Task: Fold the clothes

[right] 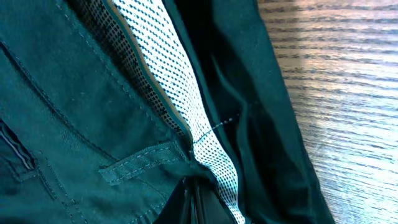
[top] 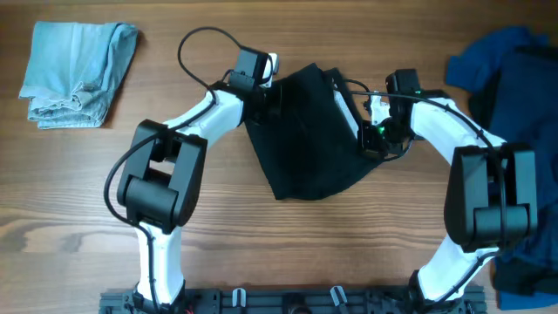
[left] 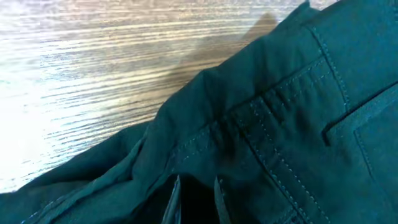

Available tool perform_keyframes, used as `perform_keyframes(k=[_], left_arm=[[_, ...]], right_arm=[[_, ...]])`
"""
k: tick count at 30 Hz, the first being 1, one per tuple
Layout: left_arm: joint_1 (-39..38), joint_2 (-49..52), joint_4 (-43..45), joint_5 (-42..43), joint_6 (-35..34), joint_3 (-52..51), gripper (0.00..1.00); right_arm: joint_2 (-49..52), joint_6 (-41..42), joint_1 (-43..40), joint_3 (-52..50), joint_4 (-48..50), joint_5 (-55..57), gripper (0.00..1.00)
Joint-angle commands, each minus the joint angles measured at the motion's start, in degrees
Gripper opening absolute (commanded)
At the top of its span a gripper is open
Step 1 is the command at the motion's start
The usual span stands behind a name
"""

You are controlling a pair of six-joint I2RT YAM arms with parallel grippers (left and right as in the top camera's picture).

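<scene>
A dark teal pair of trousers [top: 305, 139] lies crumpled in the middle of the table. My left gripper [top: 266, 92] is at its upper left edge. In the left wrist view the fingers [left: 196, 202] are slightly apart, at the cloth by the waistband and belt loop [left: 273, 124]. My right gripper [top: 373, 131] is at the garment's right edge. In the right wrist view its fingers [right: 196, 202] are shut on the waistband [right: 137, 165], next to the white dotted lining [right: 180, 99].
A folded light blue garment [top: 78, 70] lies at the back left. A pile of blue clothes [top: 510, 78] lies along the right edge. Bare wooden table [top: 261, 253] shows in front of the trousers.
</scene>
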Motion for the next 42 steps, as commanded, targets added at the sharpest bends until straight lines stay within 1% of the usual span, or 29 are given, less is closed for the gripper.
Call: perform_keyframes(k=[1, 3, 5, 7, 8, 10, 11, 12, 13, 14, 15, 16, 18, 19, 20, 23, 25, 26, 27, 29, 30, 31, 34, 39, 40, 42], left_arm=[[1.42, -8.83, -2.75, -0.42, 0.09, 4.87, 0.24], [1.86, -14.60, -6.08, -1.64, 0.02, 6.84, 0.26], [2.36, -20.31, -10.01, -6.97, -3.91, 7.23, 0.29], [3.13, -25.46, -15.82, -9.42, -7.96, 7.23, 0.38], [3.61, -27.58, -19.21, -9.42, -10.03, 7.23, 0.41], [4.13, -29.46, -24.50, -9.42, -12.63, 7.23, 0.46], [4.35, -29.73, -26.93, -9.40, -14.01, 7.23, 0.49], [4.55, -29.73, -30.27, -9.40, -15.76, 7.21, 0.51], [4.61, -29.29, -33.62, -9.40, -17.44, 7.08, 0.52], [4.59, -28.98, -36.28, -9.38, -18.34, 6.93, 0.57], [4.46, -28.33, -39.63, -9.35, -19.34, 6.78, 0.60], [4.17, -27.47, -43.08, -9.35, -20.68, 6.78, 0.62], [3.15, -26.21, -47.19, -9.14, -23.04, 6.69, 0.62], [2.58, -25.81, -48.26, -9.14, -24.28, 6.45, 0.62], [1.75, -25.68, -48.81, -9.14, -25.81, 5.77, 0.64], [-0.90, -25.57, -48.50, -9.18, -31.36, 3.30, 0.64], [-3.65, -25.53, -46.82, -9.16, -36.85, 0.63, 0.69], [-5.31, -25.53, -45.51, -9.20, -39.06, -0.98, 0.77], [-6.71, -25.53, -43.60, -9.20, -40.50, -2.56, 0.82], [-9.55, -25.46, -39.19, -9.27, -42.80, -6.12, 0.89], [-10.51, -25.46, -37.35, -9.73, -43.82, -7.61, 0.89], [-11.06, -25.46, -35.95, -10.21, -44.74, -8.63, 0.91], [-12.52, -25.38, -31.58, -10.88, -48.26, -12.96, 0.91], [-12.79, -25.33, -29.92, -8.59, -51.01, -18.80, 0.95], [-12.79, -25.33, -26.99, -5.84, -51.36, -21.18, 0.93], [-12.83, -25.27, -21.40, -3.98, -51.41, -24.65, 0.93]], right_arm=[[1.16, -0.15, 0.17, -1.49, 0.96, 4.17, 0.04], [-1.40, -2.23, 0.17, 0.00, 0.37, 4.20, 0.04], [-4.96, -2.58, 0.17, 2.69, -1.53, 4.15, 0.06], [-8.33, -1.60, 0.17, 4.57, -2.84, 4.15, 0.07], [-10.88, -0.48, 0.02, 5.49, -3.63, 4.20, 0.09], [-14.08, 1.64, -0.63, 6.10, -4.44, 5.22, 0.23], [-15.50, 2.12, -1.11, 6.16, -4.81, 6.16, 0.26], [-17.09, 2.12, -1.88, 6.16, -5.40, 7.30, 0.34], [-18.45, 2.12, -2.86, 6.16, -6.05, 8.46, 0.46], [-19.34, 2.10, -3.76, 6.16, -6.47, 9.40, 0.54], [-20.15, 2.05, -4.81, 6.16, -6.95, 10.38, 0.57], [-20.72, 1.90, -6.01, 6.16, -7.48, 11.37, 0.64], [-20.76, 1.90, -7.67, 6.14, -7.91, 11.91, 0.73], [-20.76, 1.95, -8.22, 6.03, -8.02, 11.89, 0.82], [-20.76, 2.08, -8.57, 5.77, -8.11, 11.89, 0.99], [-20.76, 2.03, -8.61, 5.64, -7.56, 11.89, 1.00], [-20.76, 2.05, -8.61, 5.64, -6.99, 11.91, 1.00], [-20.76, 2.01, -8.61, 5.64, -6.91, 11.89, 1.00], [-20.76, 2.03, -8.61, 5.64, -6.82, 11.91, 1.00], [-20.76, 2.03, -8.61, 5.64, -6.34, 11.91, 1.00], [-20.76, 2.05, -8.61, 5.64, -6.14, 11.89, 1.00], [-20.76, 2.03, -8.61, 5.64, -5.99, 11.89, 1.00], [-20.76, 2.03, -8.61, 5.64, -5.92, 11.91, 1.00], [-20.76, 2.05, -8.61, 5.64, -5.92, 11.89, 1.00], [-20.76, 2.03, -8.61, 5.64, -5.92, 11.91, 1.00], [-20.76, 2.03, -8.61, 5.64, -5.92, 11.91, 1.00]])
